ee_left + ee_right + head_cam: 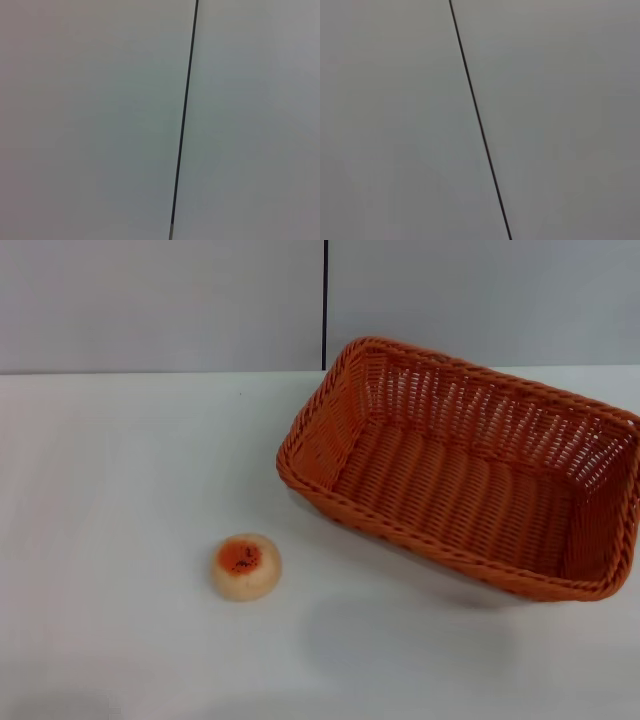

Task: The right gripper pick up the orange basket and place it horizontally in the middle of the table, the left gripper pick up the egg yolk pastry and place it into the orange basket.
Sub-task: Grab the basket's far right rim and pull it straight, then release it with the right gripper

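- The tabletop (120, 480) is plain white and fills most of the head view, running back to a grey wall (160, 300).
- The wall is made of flat panels split by a thin dark seam (325, 300), which stands upright in the head view just behind the basket's far left corner. Both wrist views show only this wall (90, 120) and the seam (184, 120); in the right wrist view the seam (480, 120) crosses the picture at a slant.
- The basket (460, 470) is orange wicker, rectangular, with a braided rim and sloping open-weave sides. It stands upright on the right half of the tabletop, toward the back, turned at an angle so its long sides run from the back left to the front right. Its right end reaches the edge of the head view. Nothing lies inside it.
- The pastry (246, 566) is a small round pale bun with an orange top dotted with dark specks. It sits on the tabletop left of and nearer than the basket, well apart from it, about midway across the view.
- Neither the left nor the right gripper shows in any view, so I cannot tell how their fingers are set.
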You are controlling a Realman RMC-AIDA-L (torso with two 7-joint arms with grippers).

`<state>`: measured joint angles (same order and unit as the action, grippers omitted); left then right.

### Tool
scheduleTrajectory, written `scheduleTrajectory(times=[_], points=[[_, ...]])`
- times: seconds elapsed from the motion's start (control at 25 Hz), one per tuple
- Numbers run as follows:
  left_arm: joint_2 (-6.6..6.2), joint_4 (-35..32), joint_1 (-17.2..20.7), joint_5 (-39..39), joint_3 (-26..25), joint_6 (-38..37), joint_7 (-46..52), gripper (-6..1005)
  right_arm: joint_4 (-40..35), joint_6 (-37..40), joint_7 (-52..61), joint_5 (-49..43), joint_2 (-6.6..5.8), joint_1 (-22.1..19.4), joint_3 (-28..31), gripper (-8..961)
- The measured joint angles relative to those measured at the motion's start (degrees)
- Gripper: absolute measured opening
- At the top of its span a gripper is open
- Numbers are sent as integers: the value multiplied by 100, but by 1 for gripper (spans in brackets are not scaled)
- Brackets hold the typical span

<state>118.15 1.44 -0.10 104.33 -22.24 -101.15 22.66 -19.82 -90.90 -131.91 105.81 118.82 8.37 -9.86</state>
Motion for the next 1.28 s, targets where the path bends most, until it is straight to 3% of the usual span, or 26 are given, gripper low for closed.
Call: scheduleTrajectory(times=[0.04,0.08,0.12,0.24,0.28,0.32,0.4,0.44,0.48,0.52,0.6,0.64,0.68,0.72,0.8,0.88,1.12,1.28], points=[[-1,-12,-12,0,2,3,0,814,-562,184,661,-293,-16,1,2,759],[0,-43,-63,0,9,47,0,814,-1589,533,1905,-980,-45,63,5,759],[0,-43,-63,0,9,47,0,814,-1589,533,1905,-980,-45,63,5,759],[0,-76,-132,0,12,97,0,814,-3065,661,3624,-2098,-60,259,1,760],[-6,-96,-162,-1,7,96,3,814,-3860,588,4421,-2619,-52,409,-63,760],[-6,-96,-162,-1,7,96,3,814,-3860,588,4421,-2619,-52,409,-63,760],[-9,-130,-202,-6,3,98,3,814,-4618,485,5289,-3133,-72,562,-293,760],[-9,-160,-240,-10,0,111,3,814,-4973,411,5751,-3425,-130,651,-501,760],[-10,-180,-280,-12,2,127,3,814,-5338,220,6437,-3827,-289,795,-892,760],[-10,-191,-300,-12,7,139,3,814,-5338,220,6437,-3827,-289,795,-892,760],[-11,-202,-340,-10,19,150,2,814,-5474,-94,7041,-4141,-535,986,-1387,760],[-10,-204,-351,-10,20,152,0,814,-5440,-313,7355,-4312,-705,1124,-1677,760],[-8,-208,-368,-10,20,152,-3,814,-5260,-609,7764,-4600,-989,1419,-2091,760],[-8,-208,-368,-10,20,152,-3,814,-5260,-609,7764,-4600,-989,1419,-2091,760],[-8,-211,-366,-9,19,136,-1,814,-5043,-867,8019,-4941,-1223,1762,-2341,760],[-10,-217,-337,-9,16,104,0,814,-4863,-1114,8179,-5649,-1373,2242,-2441,760],[-12,-227,-239,-9,20,90,2,814,-4703,-1154,8142,-6367,-1375,2758,-2504,760],[-12,-226,-155,-9,16,33,2,814,-4087,-1077,7767,-6407,-1387,3047,-2590,759]])
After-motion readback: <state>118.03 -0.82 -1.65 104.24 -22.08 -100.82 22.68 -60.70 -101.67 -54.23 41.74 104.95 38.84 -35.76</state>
